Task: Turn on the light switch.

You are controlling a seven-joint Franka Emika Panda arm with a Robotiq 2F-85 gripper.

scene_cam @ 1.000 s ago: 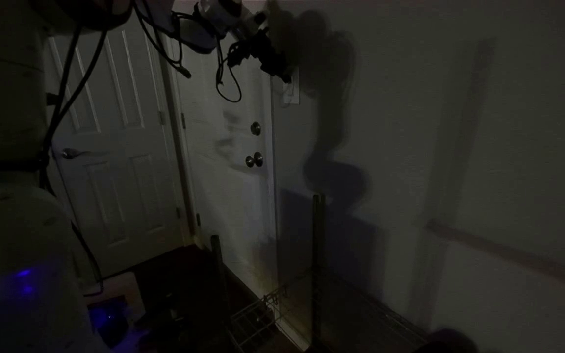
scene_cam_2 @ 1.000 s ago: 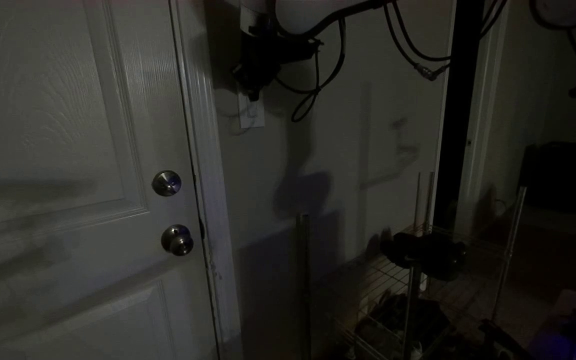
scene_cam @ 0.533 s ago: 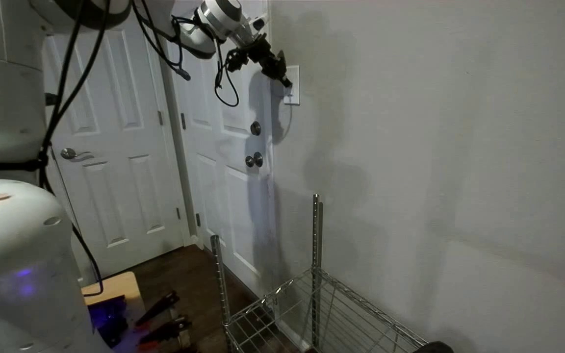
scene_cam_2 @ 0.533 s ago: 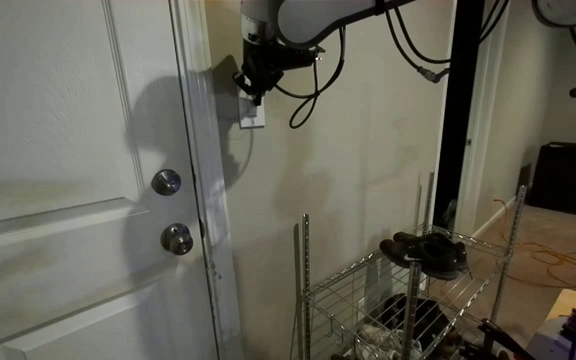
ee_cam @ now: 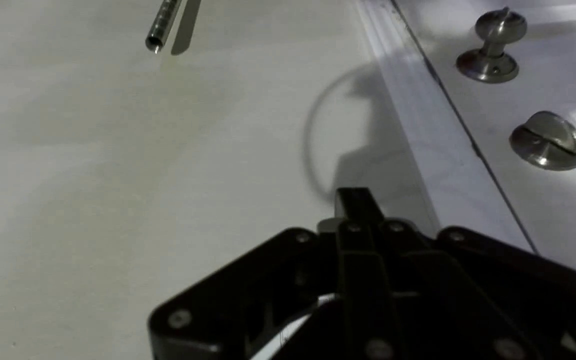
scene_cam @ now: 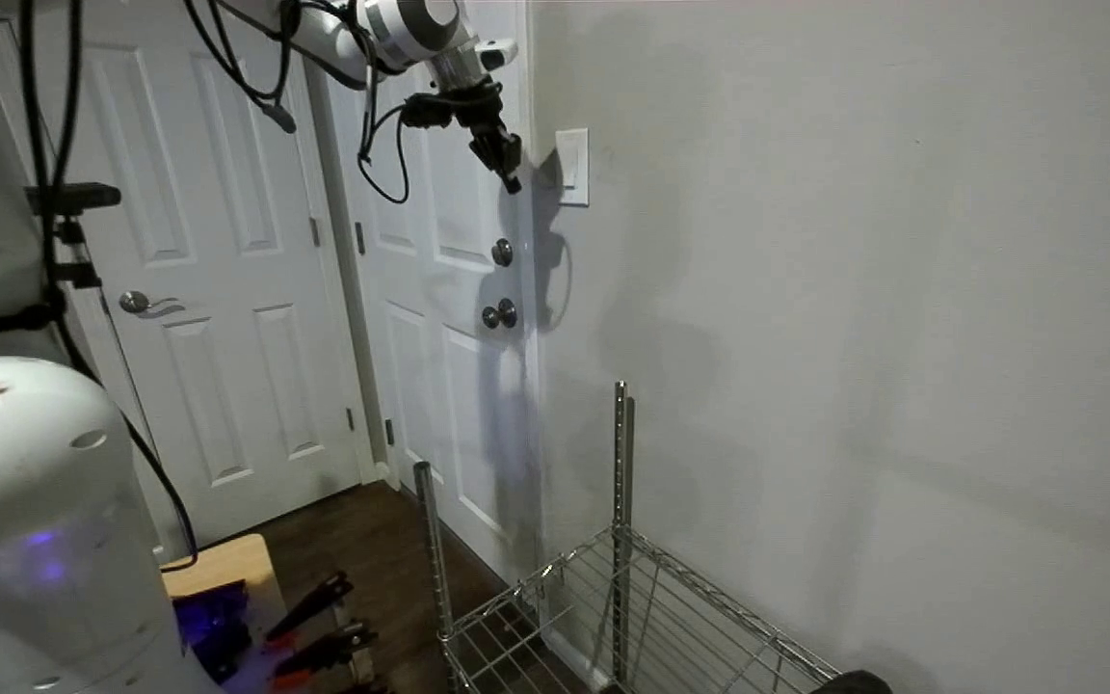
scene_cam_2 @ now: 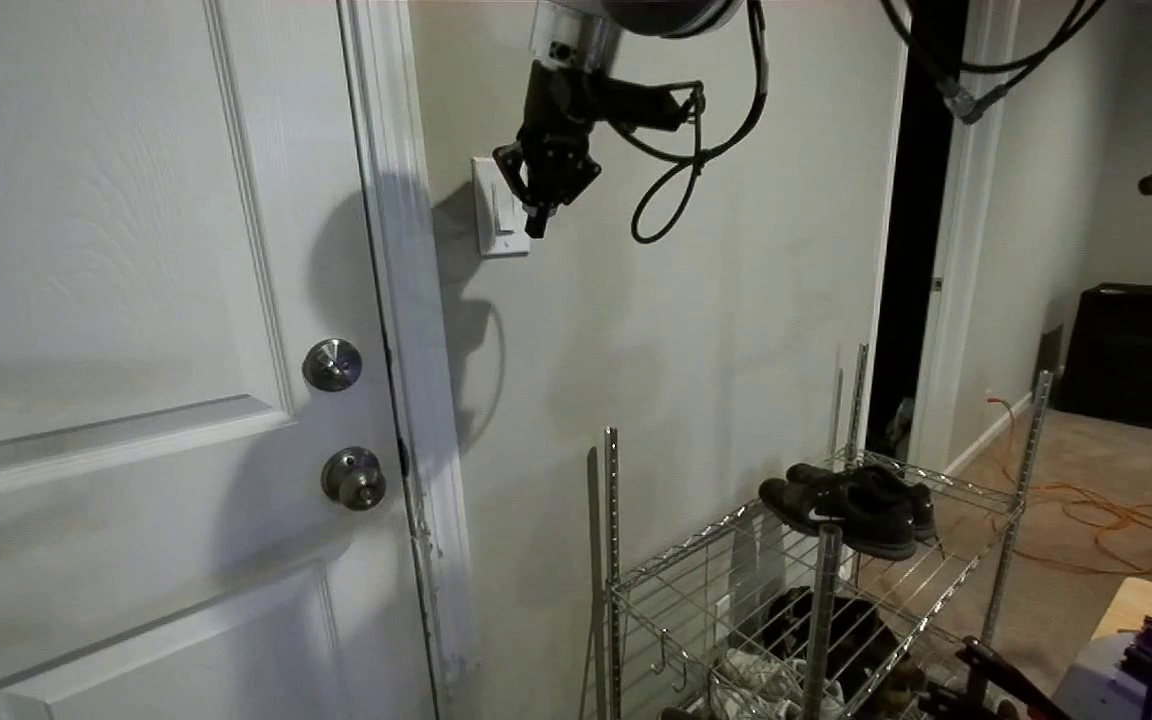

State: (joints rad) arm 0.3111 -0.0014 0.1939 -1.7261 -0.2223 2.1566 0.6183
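The light switch (scene_cam: 571, 169) is a white upright plate on the wall beside the door frame. It also shows in an exterior view (scene_cam_2: 503, 212), where the gripper covers part of its right side. Its paddle shows in both exterior views. My gripper (scene_cam: 514, 186) is shut and empty, off the wall and apart from the switch. In an exterior view the fingertips (scene_cam_2: 536, 230) point down in front of the plate's lower right edge. In the wrist view the fingers (ee_cam: 355, 200) are together. The switch is mostly or wholly hidden behind the gripper there. The room is lit.
A white door with a lock (scene_cam_2: 333, 365) and knob (scene_cam_2: 354, 479) stands beside the switch. A wire rack (scene_cam_2: 726, 540) with upright posts and black shoes (scene_cam_2: 851, 508) stands below along the wall. Loose cables (scene_cam: 401, 183) hang from the arm.
The room was dark one second ago and was lit by half a second ago. My gripper has since moved back from the switch, away from the wall. It appears shut throughout.
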